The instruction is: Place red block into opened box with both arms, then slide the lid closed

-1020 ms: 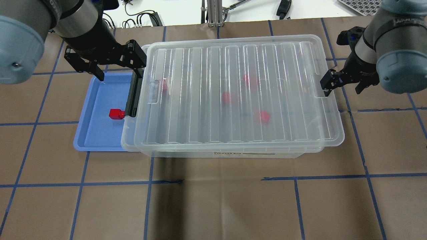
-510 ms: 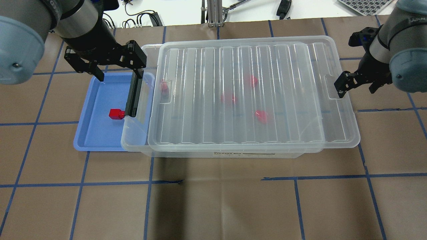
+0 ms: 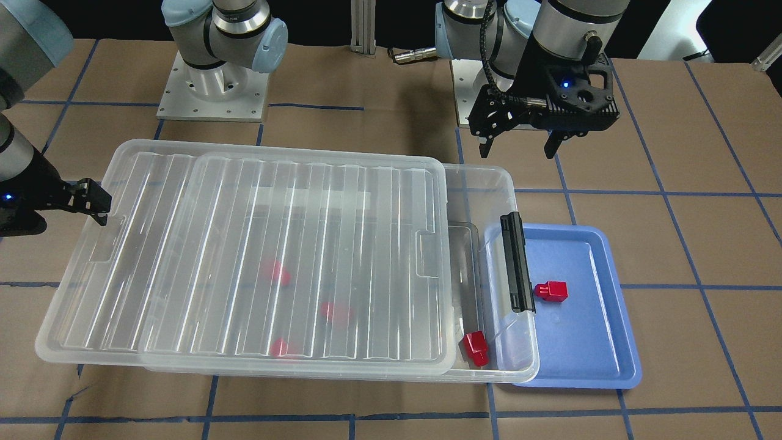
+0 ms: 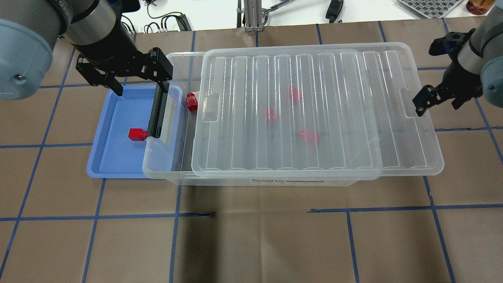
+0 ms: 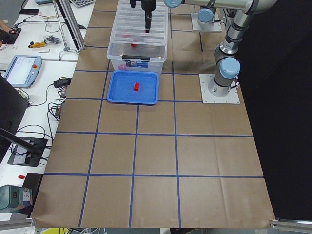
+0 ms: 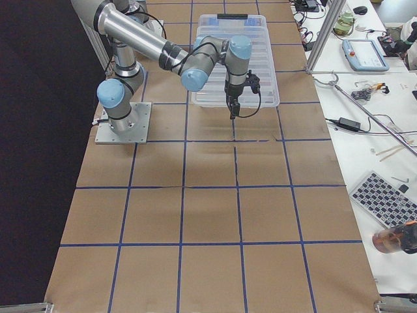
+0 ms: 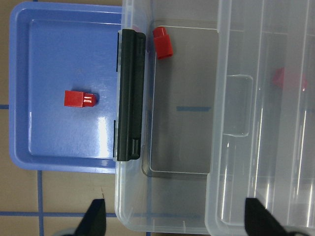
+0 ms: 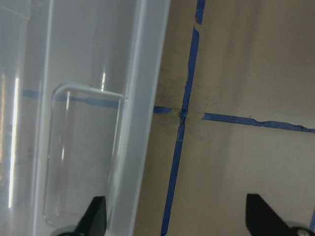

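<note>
target: small bright red block (image 4: 136, 134) lies flat in the shallow blue plastic tray (image 4: 114, 167), just beside the black latch bar (image 4: 157, 112) of the large clear plastic box (image 4: 157, 167); the wrist view shows a gap between block and bar
block axis: long axis runs across the tray, square to the latch bar, stub end toward the bar
left tool (image 4: 139, 87): fingers apart, empty, hovers over the latch end; the block sits below it and off to the tray side, roughly in line with the tray-side finger
grip line: jaw opening runs the same way as the block's long axis, so my guess is shift toward the tray, then turn the wrist or pinch end to end
right tool (image 4: 439, 103): fingers apart, one finger at the recessed tab on the far end of the clear ribbed lid (image 4: 334, 149); well apart from the block
opening: lid sits offset toward the right tool, gap at the latch end; a second red block (image 4: 191, 103) already lies in it
nearer arm: left, clearly
</note>
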